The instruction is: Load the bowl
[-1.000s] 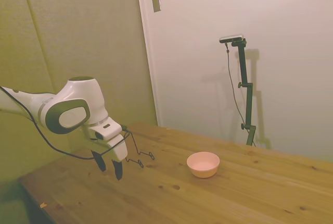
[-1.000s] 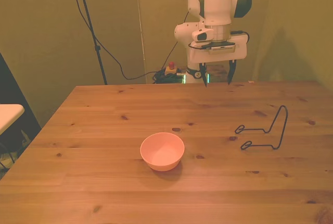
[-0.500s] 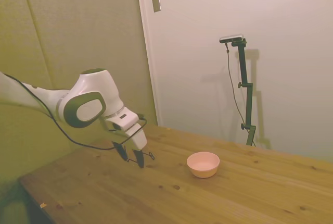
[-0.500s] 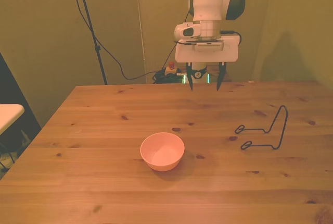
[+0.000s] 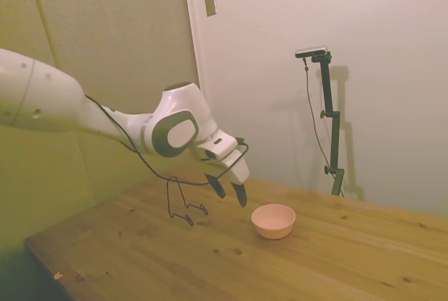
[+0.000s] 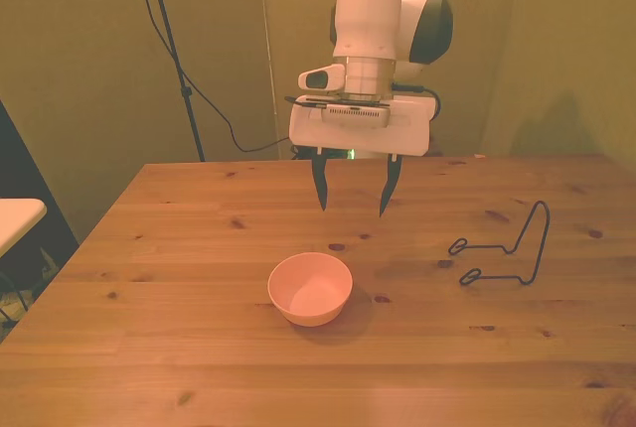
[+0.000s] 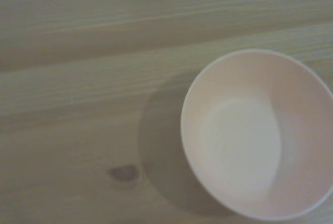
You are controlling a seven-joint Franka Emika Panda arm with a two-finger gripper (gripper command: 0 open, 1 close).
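The pale pink bowl (image 5: pixel 273 220) (image 6: pixel 310 288) stands upright and empty on the wooden table (image 6: pixel 199 348). The wrist view shows the bowl (image 7: pixel 257 135) from above, with nothing inside it. My gripper (image 5: pixel 231 190) (image 6: pixel 351 189) hangs open in the air above the table, a little behind the bowl and off to the front view's right of it, not touching it. Nothing is between its dark fingers.
A thin black wire rack (image 5: pixel 180 203) (image 6: pixel 512 248) stands on the table at the front view's right, apart from the bowl. A white wall and a door frame rise behind the table in the side view.
The arm has swung out over the table and risen a little, carrying the open gripper from near the wire rack toward the bowl. Bowl and rack have not moved.
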